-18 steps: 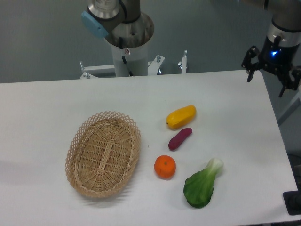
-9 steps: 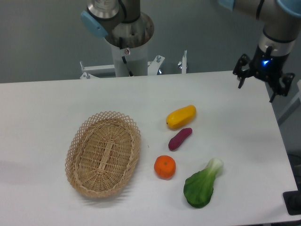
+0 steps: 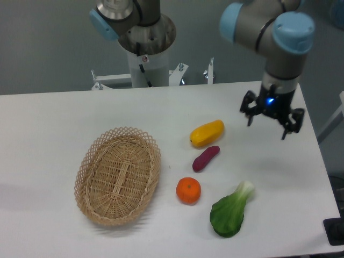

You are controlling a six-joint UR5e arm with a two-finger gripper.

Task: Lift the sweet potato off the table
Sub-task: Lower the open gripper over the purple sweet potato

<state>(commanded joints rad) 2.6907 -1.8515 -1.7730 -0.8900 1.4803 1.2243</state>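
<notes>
The sweet potato (image 3: 206, 158), a small reddish-purple tuber, lies on the white table (image 3: 54, 118) just below the yellow fruit. My gripper (image 3: 266, 129) hangs above the table to the right of the sweet potato and a little farther back. Its two dark fingers are spread apart, open, with nothing between them.
A yellow oblong fruit (image 3: 207, 133) lies right behind the sweet potato. An orange (image 3: 188, 190) sits in front of it, and a green bok choy (image 3: 230, 210) lies at the front right. A wicker basket (image 3: 118, 174) stands to the left. The arm's base (image 3: 146, 51) rises at the back.
The arm has swung in from the table's right back corner. The gripper has moved left and forward, toward the sweet potato, and stayed open.
</notes>
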